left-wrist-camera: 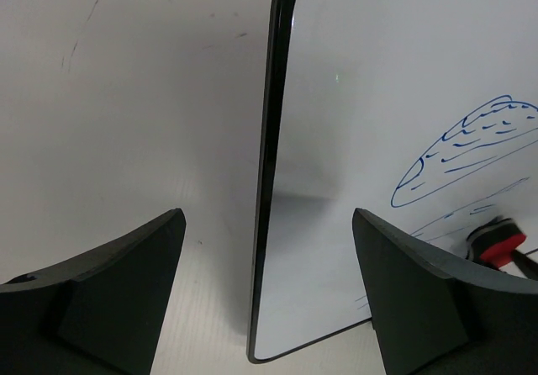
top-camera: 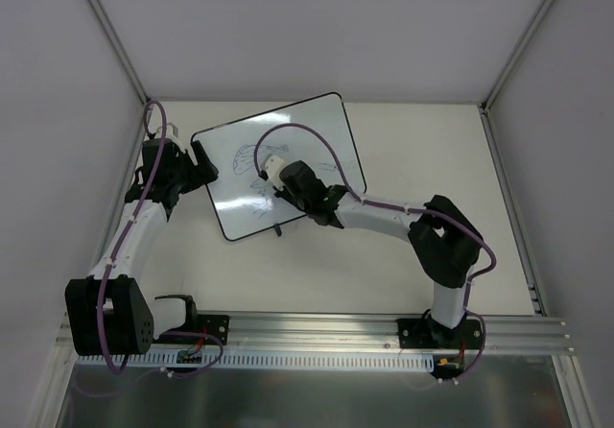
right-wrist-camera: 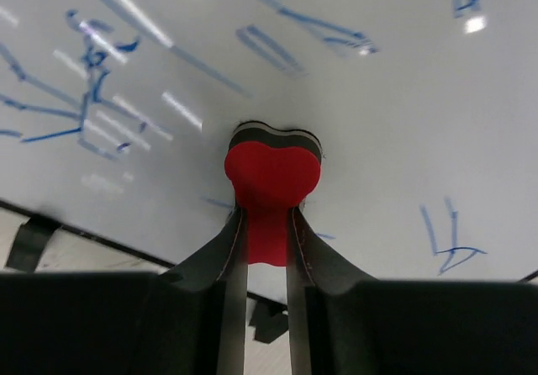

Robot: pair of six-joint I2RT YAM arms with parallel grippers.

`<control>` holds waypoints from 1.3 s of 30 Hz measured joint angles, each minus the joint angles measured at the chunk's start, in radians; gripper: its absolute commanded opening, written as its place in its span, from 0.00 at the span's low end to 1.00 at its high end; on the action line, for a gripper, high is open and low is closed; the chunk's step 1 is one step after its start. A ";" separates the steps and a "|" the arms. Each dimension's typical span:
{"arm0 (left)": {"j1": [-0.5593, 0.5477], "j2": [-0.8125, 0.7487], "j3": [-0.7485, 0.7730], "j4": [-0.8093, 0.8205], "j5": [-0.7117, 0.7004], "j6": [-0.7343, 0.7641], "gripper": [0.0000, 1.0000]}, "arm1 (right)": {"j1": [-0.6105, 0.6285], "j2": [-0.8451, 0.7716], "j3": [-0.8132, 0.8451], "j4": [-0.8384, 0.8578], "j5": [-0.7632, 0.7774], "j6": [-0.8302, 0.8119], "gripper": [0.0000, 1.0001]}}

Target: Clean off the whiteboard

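Observation:
The whiteboard [top-camera: 321, 126] lies tilted on the table, with blue scribbles over its middle. My right gripper [top-camera: 269, 168] is over the scribbled area. In the right wrist view it [right-wrist-camera: 267, 219] is shut on the small red eraser [right-wrist-camera: 271, 171], which presses against the board [right-wrist-camera: 387, 97]. My left gripper [top-camera: 203, 163] is at the board's left edge. In the left wrist view it [left-wrist-camera: 267, 224] is open, its fingers [left-wrist-camera: 134, 266] standing either side of the board's black rim [left-wrist-camera: 267, 139] without touching it. The eraser also shows there at the far right [left-wrist-camera: 498, 242].
Two small black clips [right-wrist-camera: 30, 239] sit on the board's near long edge; one shows in the top view [top-camera: 277, 227]. White walls close in the table on the left, back and right. An aluminium rail [top-camera: 317, 327] runs along the near edge.

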 measured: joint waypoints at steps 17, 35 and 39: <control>0.000 -0.013 -0.009 0.000 -0.055 -0.002 0.86 | 0.051 -0.039 -0.091 -0.029 -0.030 0.055 0.00; -0.001 -0.044 -0.016 0.000 -0.105 -0.001 0.88 | -0.246 -0.102 -0.034 0.014 0.013 0.068 0.00; -0.001 -0.047 -0.020 0.000 -0.105 -0.001 0.88 | -0.245 -0.066 -0.024 0.026 -0.001 0.078 0.00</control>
